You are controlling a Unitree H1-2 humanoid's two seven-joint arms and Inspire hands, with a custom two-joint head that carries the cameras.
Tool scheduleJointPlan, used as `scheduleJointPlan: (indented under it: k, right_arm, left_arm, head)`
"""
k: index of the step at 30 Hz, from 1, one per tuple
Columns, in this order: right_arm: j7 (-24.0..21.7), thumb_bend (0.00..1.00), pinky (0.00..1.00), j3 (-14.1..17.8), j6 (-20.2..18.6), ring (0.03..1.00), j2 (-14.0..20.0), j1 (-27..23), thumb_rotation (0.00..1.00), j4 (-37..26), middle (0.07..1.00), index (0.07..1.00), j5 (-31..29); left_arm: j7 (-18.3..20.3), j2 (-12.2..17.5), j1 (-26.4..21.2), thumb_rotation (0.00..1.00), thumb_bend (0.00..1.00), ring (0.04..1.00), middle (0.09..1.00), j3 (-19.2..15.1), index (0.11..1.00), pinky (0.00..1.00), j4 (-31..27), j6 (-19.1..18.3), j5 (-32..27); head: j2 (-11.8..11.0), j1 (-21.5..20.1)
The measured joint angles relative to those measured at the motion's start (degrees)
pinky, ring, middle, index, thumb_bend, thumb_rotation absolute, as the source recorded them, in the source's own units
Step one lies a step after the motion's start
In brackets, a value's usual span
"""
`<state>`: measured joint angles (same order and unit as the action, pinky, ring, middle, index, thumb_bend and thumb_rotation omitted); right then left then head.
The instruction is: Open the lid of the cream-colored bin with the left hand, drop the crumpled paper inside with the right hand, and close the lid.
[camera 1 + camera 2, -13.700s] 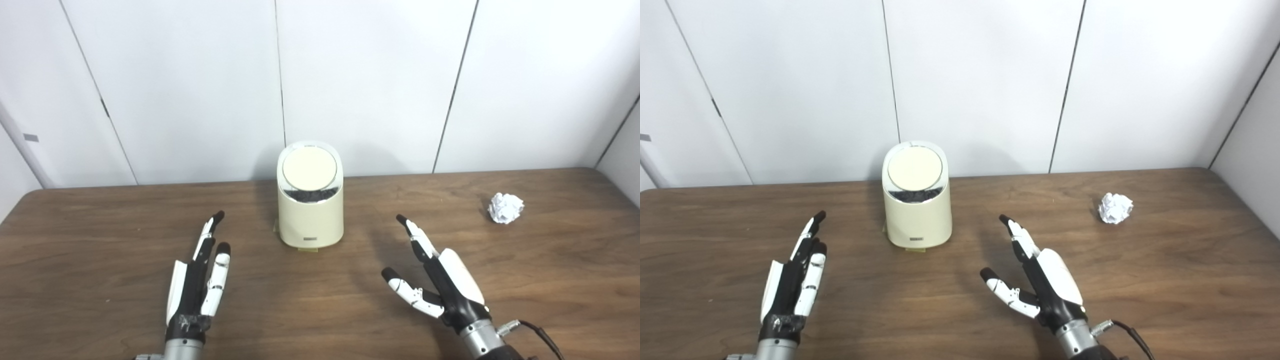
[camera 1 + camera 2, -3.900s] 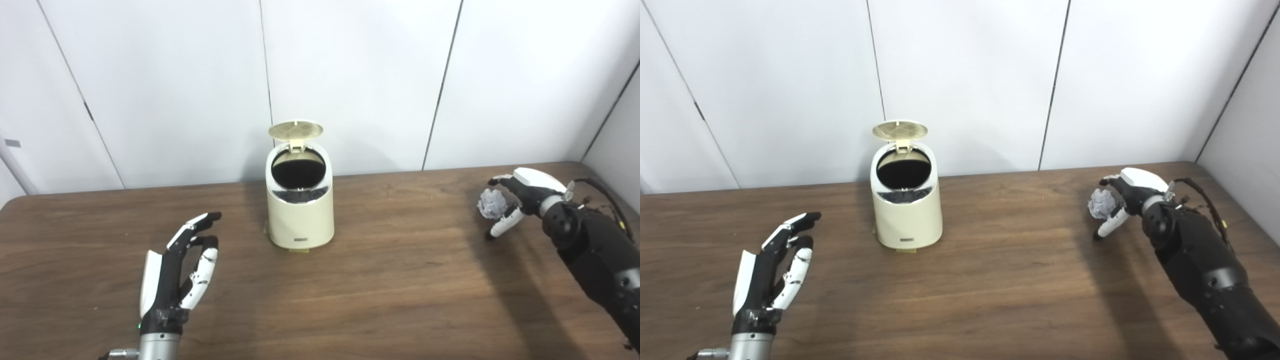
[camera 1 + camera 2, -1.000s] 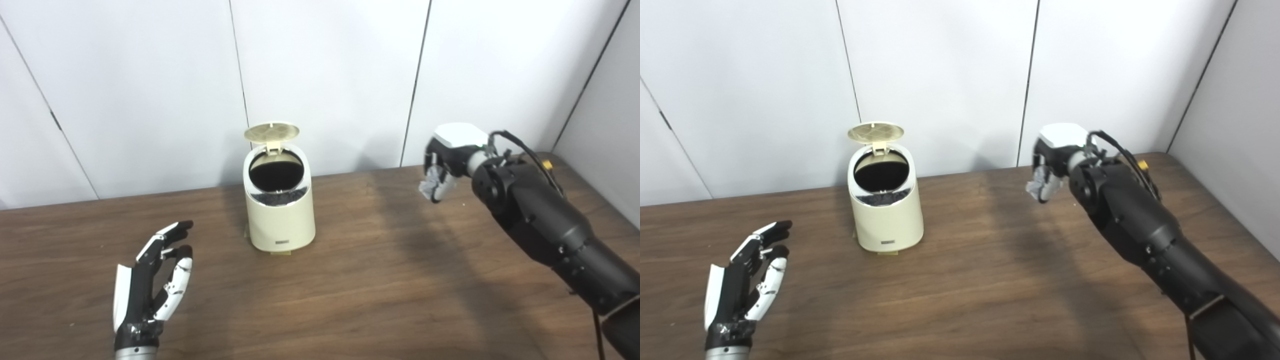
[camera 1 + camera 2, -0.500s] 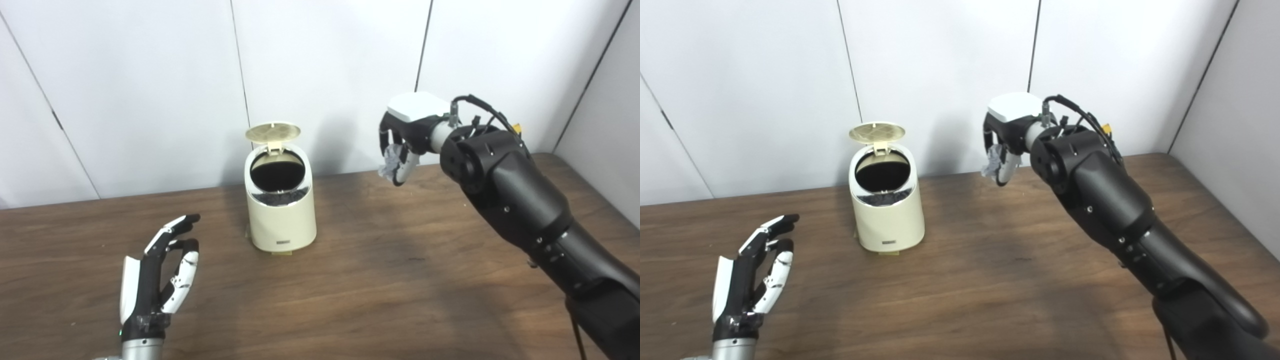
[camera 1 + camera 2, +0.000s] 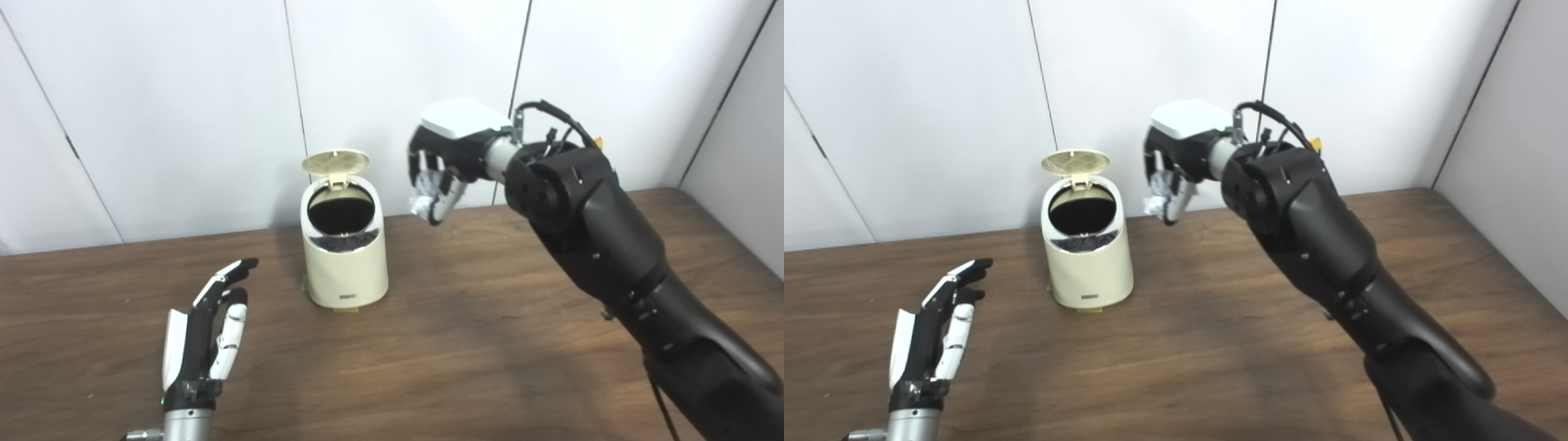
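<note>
The cream-colored bin (image 5: 344,257) stands at the back middle of the table, its round lid (image 5: 335,162) tipped up on the rear hinge and its dark mouth showing. My right hand (image 5: 442,160) hangs in the air just right of the bin and a little above its rim, shut on the crumpled paper (image 5: 425,188), which shows under the curled fingers. My left hand (image 5: 205,334) hangs in the air at the front left, open, fingers spread and pointing toward the bin, holding nothing.
The brown wooden table (image 5: 478,343) runs across the view, backed by white wall panels (image 5: 184,92). My black right forearm (image 5: 612,263) crosses the right side of the table from the bottom right corner.
My right hand has carried the paper further left and slightly up, from well right of the bin to just beside its open mouth. The left hand has barely shifted. The lid stays up.
</note>
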<state>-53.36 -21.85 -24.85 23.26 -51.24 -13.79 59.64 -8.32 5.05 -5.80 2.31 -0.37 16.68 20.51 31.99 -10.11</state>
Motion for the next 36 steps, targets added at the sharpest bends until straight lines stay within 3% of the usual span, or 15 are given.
scheduleJointPlan:
  k: [3, 6, 11, 22, 27, 29, 36]
  right_arm:
    - [-0.85, 0.53, 0.15, -0.95, -0.01, 0.218, -1.62, -0.2, 0.0, 0.02, 0.46, 0.484, 2.11]
    - [-0.76, 0.52, 0.18, -1.67, 1.07, 0.254, -3.35, -0.2, 0.0, 0.36, 0.394, 0.498, 2.76]
    - [-0.01, 0.52, 0.19, -1.86, 3.45, 0.263, -4.75, -0.63, 0.0, 2.01, 0.389, 0.495, 2.61]
    - [11.1, 0.52, 0.16, -1.36, 7.78, 0.236, -8.53, -0.63, 0.0, 9.05, 0.382, 0.494, 0.12]
    - [16.22, 0.52, 0.21, -1.31, 9.59, 0.295, -9.29, -0.54, 0.0, 11.95, 0.393, 0.499, -0.45]
    - [18.46, 0.52, 0.23, -1.3, 9.68, 0.352, -9.68, -0.39, 0.0, 12.97, 0.44, 0.52, -0.46]
    - [21.88, 0.51, 0.24, -2.07, 11.06, 0.369, -10.54, -0.28, 0.0, 16.7, 0.455, 0.524, -1.01]
  left_arm:
    - [0.07, -0.22, -0.02, 1.0, 0.43, 0.831, 0.851, 0.09, 0.838, 0.74, 0.01, -0.59, -0.48]
    - [0.06, -1.08, -0.06, 1.0, 0.41, 0.826, 0.846, 0.15, 0.833, 0.73, 0.05, -1.65, -0.89]
    - [-0.04, -2.48, -0.06, 1.0, 0.32, 0.827, 0.845, 0.39, 0.831, 0.73, 0.05, -1.99, -0.83]
    - [-0.23, -3.2, -0.06, 0.99, 0.31, 0.826, 0.841, 0.48, 0.831, 0.74, 0.05, -2.13, -0.36]
    - [-0.26, -3.25, -0.06, 0.97, 0.31, 0.829, 0.843, 0.52, 0.831, 0.73, 0.05, -2.22, -0.32]
    - [-0.3, -3.27, -0.05, 0.96, 0.31, 0.827, 0.84, 0.53, 0.828, 0.74, 0.05, -2.22, -0.31]
    - [-0.7, -3.39, -0.06, 0.95, 0.32, 0.825, 0.837, 0.7, 0.825, 0.74, 0.05, -2.21, 0.06]
  head:
    - [0.09, 0.53]
    - [0.17, 1.31]
    - [0.0, 2.63]
    - [-0.18, 3.43]
    - [-0.18, 3.52]
    - [-0.18, 3.69]
    - [-0.18, 3.87]
